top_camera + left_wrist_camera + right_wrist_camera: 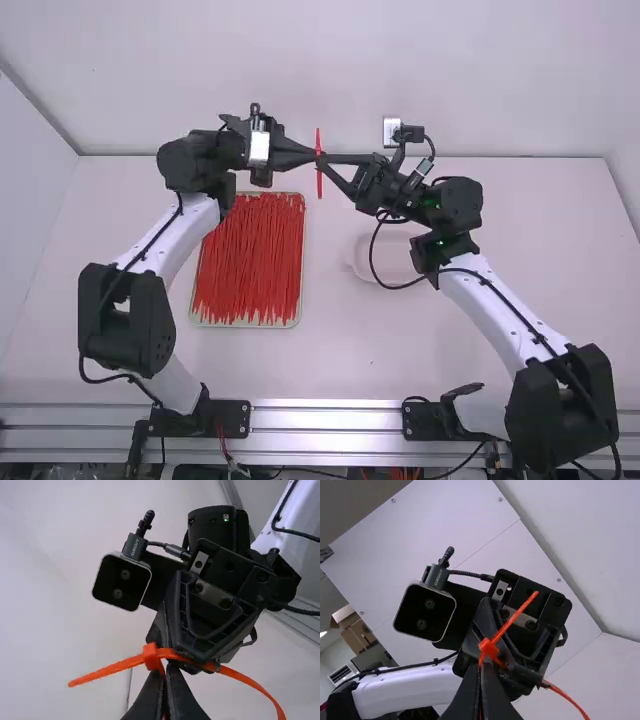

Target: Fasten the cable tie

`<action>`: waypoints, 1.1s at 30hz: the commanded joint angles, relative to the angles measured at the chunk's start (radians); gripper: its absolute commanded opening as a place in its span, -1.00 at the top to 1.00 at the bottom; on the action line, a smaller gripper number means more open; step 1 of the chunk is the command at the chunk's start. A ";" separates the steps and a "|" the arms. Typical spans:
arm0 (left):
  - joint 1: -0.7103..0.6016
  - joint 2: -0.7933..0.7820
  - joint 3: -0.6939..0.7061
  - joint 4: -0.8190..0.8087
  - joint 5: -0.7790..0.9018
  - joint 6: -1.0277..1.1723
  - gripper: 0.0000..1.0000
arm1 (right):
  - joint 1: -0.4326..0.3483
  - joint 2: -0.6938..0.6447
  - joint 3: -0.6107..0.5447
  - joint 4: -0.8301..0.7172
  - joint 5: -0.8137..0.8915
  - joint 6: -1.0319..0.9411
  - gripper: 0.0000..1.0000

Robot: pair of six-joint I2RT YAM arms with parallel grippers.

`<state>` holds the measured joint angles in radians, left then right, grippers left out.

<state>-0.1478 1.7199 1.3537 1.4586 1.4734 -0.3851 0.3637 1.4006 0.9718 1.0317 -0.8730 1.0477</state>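
Note:
A red cable tie [319, 160] is held level in the air above the back of the table, between both grippers. My left gripper [311, 157] comes in from the left and my right gripper [331, 168] from the right, tip to tip. In the left wrist view my left gripper [163, 682] is shut just below the tie's head [150, 657], and the strap [102, 672] runs out to both sides of it. In the right wrist view my right gripper [481, 680] is shut on the tie under its head [488, 648], and the tail [520, 610] points away across the left gripper.
A tan tray [297, 322] with a great many loose red cable ties [250, 260] lies on the table under the left arm. A faint pale shape [360, 265] lies on the table right of the tray, near the right arm's cable.

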 commanded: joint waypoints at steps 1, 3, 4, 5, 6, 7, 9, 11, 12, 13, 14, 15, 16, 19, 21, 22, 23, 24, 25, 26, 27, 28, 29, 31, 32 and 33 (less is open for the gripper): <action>-0.017 0.003 -0.020 0.052 0.093 -0.046 0.97 | -0.023 -0.002 0.057 0.005 0.116 0.003 1.00; -0.017 0.003 -0.020 0.084 0.093 -0.083 0.97 | -0.023 -0.002 0.057 0.012 0.119 0.005 1.00; -0.017 0.003 -0.020 0.088 0.093 -0.090 0.97 | -0.023 -0.002 0.057 0.013 0.119 0.007 1.00; -0.017 0.003 -0.020 0.090 0.093 -0.095 0.97 | -0.023 -0.002 0.058 0.012 0.118 0.015 1.00; -0.017 0.003 -0.020 0.090 0.093 -0.098 0.97 | -0.024 -0.002 0.057 0.013 0.111 0.022 1.00; -0.016 0.003 -0.020 0.083 0.092 -0.097 0.97 | -0.025 -0.002 0.057 0.012 0.101 0.020 1.00; -0.014 0.003 -0.020 0.072 0.091 -0.098 0.97 | -0.028 -0.002 0.057 0.012 0.087 0.014 0.90; -0.006 0.003 -0.020 0.039 0.092 -0.098 0.97 | -0.043 -0.002 0.057 0.012 0.040 0.002 0.27; -0.002 0.003 -0.020 0.007 0.092 -0.101 0.97 | -0.053 -0.002 0.057 0.012 0.018 0.002 -0.31; -0.004 0.003 -0.020 -0.016 0.092 -0.101 0.97 | -0.063 -0.002 0.057 0.013 -0.003 0.003 -0.96; -0.005 0.003 -0.020 -0.025 0.092 -0.100 0.97 | -0.064 -0.002 0.057 0.013 -0.008 0.004 -0.97; -0.008 0.003 -0.020 -0.043 0.092 -0.101 0.97 | -0.070 -0.002 0.057 0.015 -0.018 0.003 -0.97; -0.010 0.003 -0.020 -0.059 0.092 -0.101 0.96 | -0.074 -0.002 0.057 0.016 -0.024 0.004 -0.97; -0.010 0.003 -0.020 -0.074 0.092 -0.129 0.97 | -0.079 -0.002 0.057 0.016 -0.044 0.035 -0.96; -0.009 0.003 -0.020 -0.062 0.092 -0.173 0.97 | -0.083 -0.002 0.057 0.006 -0.047 0.087 -0.97; -0.010 0.003 -0.020 -0.060 0.092 -0.175 0.97 | -0.083 -0.002 0.057 0.005 -0.047 0.091 -0.97; -0.010 0.003 -0.020 -0.051 0.092 -0.194 0.97 | -0.082 -0.002 0.056 0.000 -0.047 0.129 -0.97; -0.010 0.003 -0.020 -0.051 0.092 -0.196 0.97 | -0.083 -0.002 0.055 0.002 -0.048 0.139 -0.96; -0.010 0.003 -0.020 -0.051 0.092 -0.195 0.97 | -0.083 -0.002 0.055 0.000 -0.047 0.146 -0.97; -0.010 0.003 -0.020 -0.051 0.092 -0.195 0.97 | -0.083 -0.002 0.055 0.000 -0.047 0.146 -0.97; -0.011 0.003 -0.020 -0.053 0.092 -0.195 0.97 | -0.083 -0.002 0.055 -0.001 -0.049 0.145 -0.97; -0.013 0.003 -0.020 -0.056 0.092 -0.195 0.97 | -0.082 -0.002 0.055 -0.003 -0.047 0.146 -1.00; -0.025 0.003 -0.020 -0.056 0.092 -0.195 0.97 | -0.082 -0.002 0.055 -0.003 -0.048 0.146 -0.97; -0.037 0.003 -0.020 -0.057 0.092 -0.195 0.97 | -0.083 -0.002 0.055 -0.003 -0.051 0.148 -0.93; -0.047 0.003 -0.020 -0.063 0.092 -0.195 0.97 | -0.082 -0.002 0.055 -0.003 -0.052 0.171 -0.92; -0.051 0.003 -0.020 -0.064 0.092 -0.195 0.97 | -0.082 -0.002 0.055 -0.005 -0.055 0.183 -0.92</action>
<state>-0.1745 1.7279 1.3346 1.3914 1.5536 -0.5697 0.2832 1.3960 1.0019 1.0237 -0.9157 1.1988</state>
